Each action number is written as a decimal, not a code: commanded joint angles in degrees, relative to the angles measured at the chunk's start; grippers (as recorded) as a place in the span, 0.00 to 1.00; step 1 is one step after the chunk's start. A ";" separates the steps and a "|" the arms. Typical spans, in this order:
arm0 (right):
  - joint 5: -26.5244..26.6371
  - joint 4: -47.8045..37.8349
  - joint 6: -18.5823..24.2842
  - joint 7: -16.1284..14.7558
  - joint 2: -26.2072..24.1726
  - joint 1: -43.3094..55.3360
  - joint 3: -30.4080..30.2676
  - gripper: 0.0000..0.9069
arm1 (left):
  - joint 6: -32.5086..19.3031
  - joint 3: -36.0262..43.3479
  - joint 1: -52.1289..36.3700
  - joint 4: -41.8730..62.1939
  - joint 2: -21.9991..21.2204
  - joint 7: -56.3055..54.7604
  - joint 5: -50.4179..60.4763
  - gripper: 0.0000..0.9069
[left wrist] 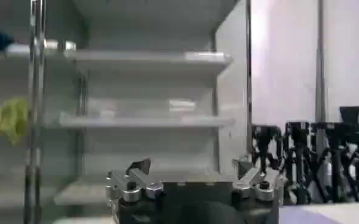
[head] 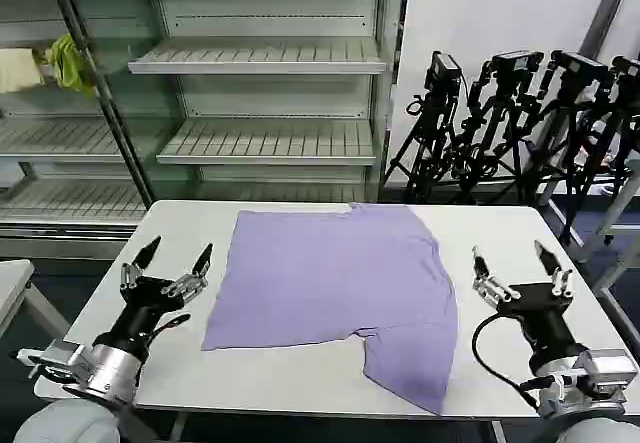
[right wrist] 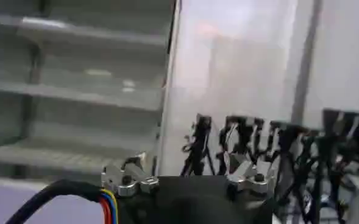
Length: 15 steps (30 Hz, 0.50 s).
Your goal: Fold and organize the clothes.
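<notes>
Head downward; wrists toward shared shelves

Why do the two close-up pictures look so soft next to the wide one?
Head view: even overhead light, T-shirt sharp on the table, faint shadows. Left wrist view: shelves hazy, left gripper blurred. Right wrist view: pale glare on the wall panel, tripods smeared, right gripper soft.

Lavender T-shirt, thin soft fabric, plain side up, no print visible. Lies flat on white table, mostly spread, few wrinkles. Sits btwn left gripper and right gripper, touching neither; nearer edge to left one just beside it. Corner on right-gripper side is a sleeve lying flat, reaching twd table's front edge. Far edge near table's back edge. Both claws w/ fingers spread apart.
</notes>
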 commanded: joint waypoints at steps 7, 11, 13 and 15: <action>-3.23 -5.69 3.87 -3.28 -0.90 -4.15 -6.40 1.00 | 0.98 5.11 5.44 4.99 2.27 -0.82 -4.17 1.00; -1.96 -4.79 2.85 -0.60 -1.43 -8.13 -6.61 1.00 | 1.31 6.53 5.94 5.78 2.69 -1.60 -4.26 1.00; -0.53 -4.03 2.70 0.87 -1.72 -10.39 -5.89 1.00 | 1.40 7.59 6.52 6.19 3.30 -1.90 -3.98 1.00; 0.78 -3.43 2.36 1.90 -1.52 -11.71 -5.35 1.00 | 1.51 8.16 6.78 6.28 3.59 -2.13 -3.79 1.00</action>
